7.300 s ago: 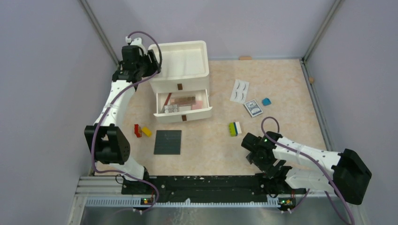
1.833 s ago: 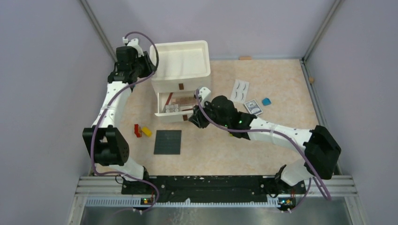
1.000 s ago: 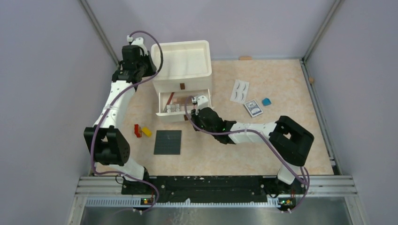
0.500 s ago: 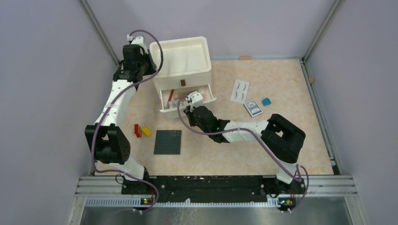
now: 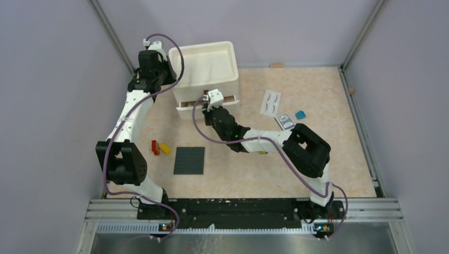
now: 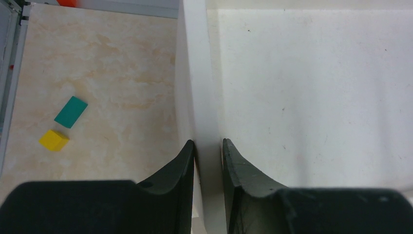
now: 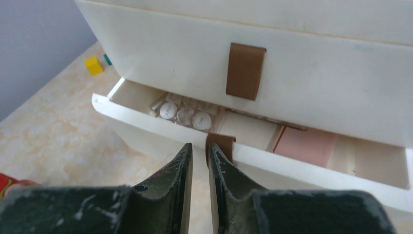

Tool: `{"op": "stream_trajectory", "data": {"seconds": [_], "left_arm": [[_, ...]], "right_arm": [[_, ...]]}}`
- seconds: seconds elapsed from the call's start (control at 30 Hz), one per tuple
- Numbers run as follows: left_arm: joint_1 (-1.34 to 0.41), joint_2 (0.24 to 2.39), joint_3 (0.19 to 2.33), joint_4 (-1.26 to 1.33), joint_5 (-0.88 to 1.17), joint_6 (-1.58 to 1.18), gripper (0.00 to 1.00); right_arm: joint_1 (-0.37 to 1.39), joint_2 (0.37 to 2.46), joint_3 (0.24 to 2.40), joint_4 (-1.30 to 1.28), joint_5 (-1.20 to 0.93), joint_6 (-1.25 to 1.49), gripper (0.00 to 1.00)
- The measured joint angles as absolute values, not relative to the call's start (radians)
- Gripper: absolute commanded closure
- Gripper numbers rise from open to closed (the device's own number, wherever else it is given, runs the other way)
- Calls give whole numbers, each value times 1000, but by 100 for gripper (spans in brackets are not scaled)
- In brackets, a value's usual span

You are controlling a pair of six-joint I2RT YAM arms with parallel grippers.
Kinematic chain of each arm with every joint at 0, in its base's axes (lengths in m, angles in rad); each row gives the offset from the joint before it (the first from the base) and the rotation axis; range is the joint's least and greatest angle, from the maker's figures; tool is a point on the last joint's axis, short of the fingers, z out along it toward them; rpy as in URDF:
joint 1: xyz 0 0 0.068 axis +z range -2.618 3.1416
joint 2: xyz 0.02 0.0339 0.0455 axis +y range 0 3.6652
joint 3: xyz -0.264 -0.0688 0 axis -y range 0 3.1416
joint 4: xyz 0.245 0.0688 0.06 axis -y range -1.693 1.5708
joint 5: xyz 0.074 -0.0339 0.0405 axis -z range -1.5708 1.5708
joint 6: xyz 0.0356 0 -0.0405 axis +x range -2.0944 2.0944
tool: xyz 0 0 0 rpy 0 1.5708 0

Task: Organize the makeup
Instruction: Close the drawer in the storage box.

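— How are the arms set?
— The left arm runs up the side, its wrist bent over the cabinet (image 5: 206,63). The left gripper (image 6: 208,148) is clamped on the rim wall. The right arm folds at the elbow; the right gripper (image 7: 199,152) sits low, fingers nearly together with nothing between, tips at the lower drawer (image 7: 146,129) beside its tab (image 7: 221,145).
— Counts?
— Two drawers, two tabs. Just past the right fingertips are three round caps (image 7: 185,116) and one pink compact (image 7: 304,146). One eyelash card (image 5: 270,102) lies well to their right.
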State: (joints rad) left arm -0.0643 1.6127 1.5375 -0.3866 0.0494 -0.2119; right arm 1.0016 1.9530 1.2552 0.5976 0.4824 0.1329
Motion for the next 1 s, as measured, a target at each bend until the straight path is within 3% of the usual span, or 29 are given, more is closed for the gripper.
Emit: {"op": "stream_trajectory", "data": {"seconds": [0.43,0.8,1.0], "left_arm": [[-64,1613,1538,-387,49,-212,81],[-65,1613,1538,-386,51,-212,81],[-65,1613,1538,-386,51,-212,82]], "right_arm": [[976,1991,1295,642,451,100,82],[974,1821,1066,714,218,101,80],[973,1795,1023,706,287,109,80]]}}
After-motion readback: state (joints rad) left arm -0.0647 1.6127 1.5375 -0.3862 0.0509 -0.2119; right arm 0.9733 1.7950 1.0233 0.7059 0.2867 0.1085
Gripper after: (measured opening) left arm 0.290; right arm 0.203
